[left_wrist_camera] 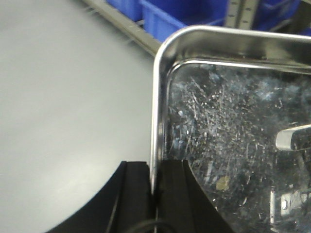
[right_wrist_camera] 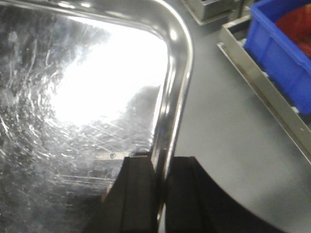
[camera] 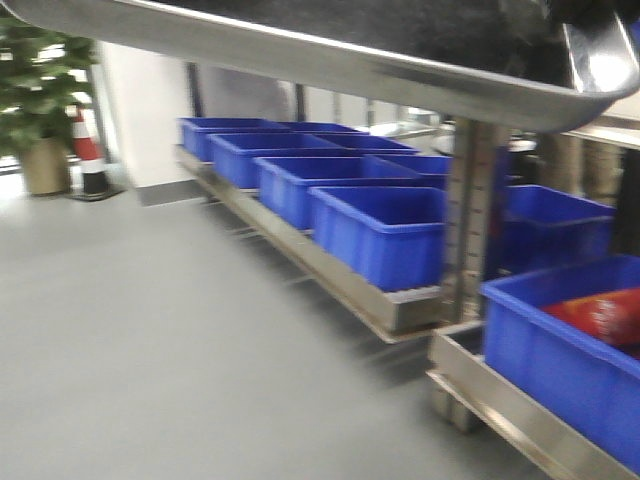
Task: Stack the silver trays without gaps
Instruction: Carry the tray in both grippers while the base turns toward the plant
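Observation:
One silver tray is held in the air above the grey floor. In the front view its underside and rolled rim (camera: 330,60) run across the top of the picture. My left gripper (left_wrist_camera: 154,187) is shut on the tray's left rim (left_wrist_camera: 156,111), one finger outside and one inside the pan. My right gripper (right_wrist_camera: 159,187) is shut on the tray's right rim (right_wrist_camera: 171,97) in the same way. The scratched shiny tray bottom (left_wrist_camera: 233,126) fills part of both wrist views. No other silver tray shows.
A row of blue plastic bins (camera: 385,230) stands on a low steel shelf (camera: 330,275) along the right. A nearer blue bin (camera: 560,350) holds something red. A steel upright (camera: 468,215) stands between them. A traffic cone (camera: 90,150) and a potted plant (camera: 35,90) are far left.

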